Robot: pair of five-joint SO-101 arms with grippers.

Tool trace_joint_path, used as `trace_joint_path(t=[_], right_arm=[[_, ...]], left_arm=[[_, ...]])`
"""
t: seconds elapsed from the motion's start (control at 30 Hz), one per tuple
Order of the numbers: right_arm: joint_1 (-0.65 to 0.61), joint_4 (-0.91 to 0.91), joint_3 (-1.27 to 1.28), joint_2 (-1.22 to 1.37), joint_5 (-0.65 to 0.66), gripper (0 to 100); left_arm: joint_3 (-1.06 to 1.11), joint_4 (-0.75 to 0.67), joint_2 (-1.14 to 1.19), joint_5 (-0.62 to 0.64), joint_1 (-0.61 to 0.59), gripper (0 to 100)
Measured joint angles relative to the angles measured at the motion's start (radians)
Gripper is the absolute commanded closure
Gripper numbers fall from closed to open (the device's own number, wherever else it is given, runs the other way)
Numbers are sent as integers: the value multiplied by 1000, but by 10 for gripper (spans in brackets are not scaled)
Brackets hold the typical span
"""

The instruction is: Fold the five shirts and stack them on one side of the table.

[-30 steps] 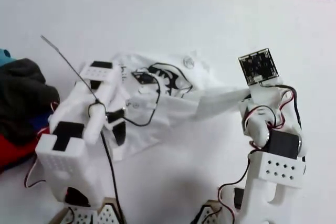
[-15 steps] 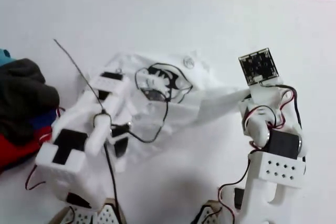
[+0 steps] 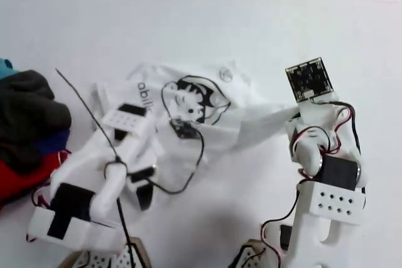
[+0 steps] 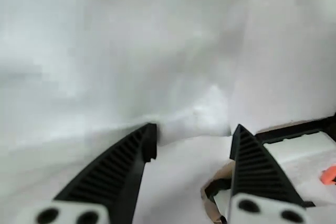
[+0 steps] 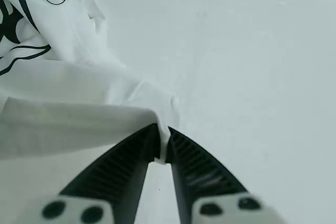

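We see our right gripper (image 5: 161, 148) pinched shut on an edge of the white printed cotton shirt (image 3: 220, 127), our left gripper (image 4: 193, 139) spread wide at its fabric

Robotics lab, white table (image 3: 264, 23), bare circuit board (image 3: 308, 80)

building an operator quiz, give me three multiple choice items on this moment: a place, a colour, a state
1. Where is the pile of shirts?
A) under the right arm
B) at the table's edge beside the left arm
C) at the far edge

2. What colour is the spread shirt?
A) white with a black print
B) red
C) blue

3. How is the right tool?
A) open above the table
B) shut on nothing
C) shut on the spread shirt's edge

Answers:
1 B: the dark, red and blue heap lies beside that arm.
2 A: white cloth, black drawing.
3 C: its jaws pinch a white fold.
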Motion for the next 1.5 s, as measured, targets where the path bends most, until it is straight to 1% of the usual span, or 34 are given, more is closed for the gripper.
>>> trace_joint_path(t=[0.1,0.2,0.57,0.63,0.73,0.77,0.8,0.93,1.07,1.17,1.3,1.4,1.5], right_arm=[[0,0,0,0,0,978],[0,0,0,0,0,978],[0,0,0,0,0,978],[0,0,0,0,0,978],[0,0,0,0,0,978],[0,0,0,0,0,978],[0,0,0,0,0,978],[0,0,0,0,0,978],[0,-12,14,0,0,978],[-14,-81,63,2,0,978],[-38,-186,58,117,-9,978],[-38,-163,-81,255,-84,978],[-51,-48,-322,391,-152,978]], left_arm=[[57,-91,-8,41,37,749],[74,-132,-8,74,49,749],[15,-140,109,106,49,758],[11,-135,120,107,49,809],[8,-127,123,107,54,962],[8,-127,123,109,54,987],[5,-121,123,109,55,963],[-3,-118,123,109,63,974],[-77,-38,144,109,63,974],[-189,48,152,107,51,974],[-413,199,97,106,-44,974],[-605,319,5,63,-150,975],[-766,402,-54,29,-247,975]])
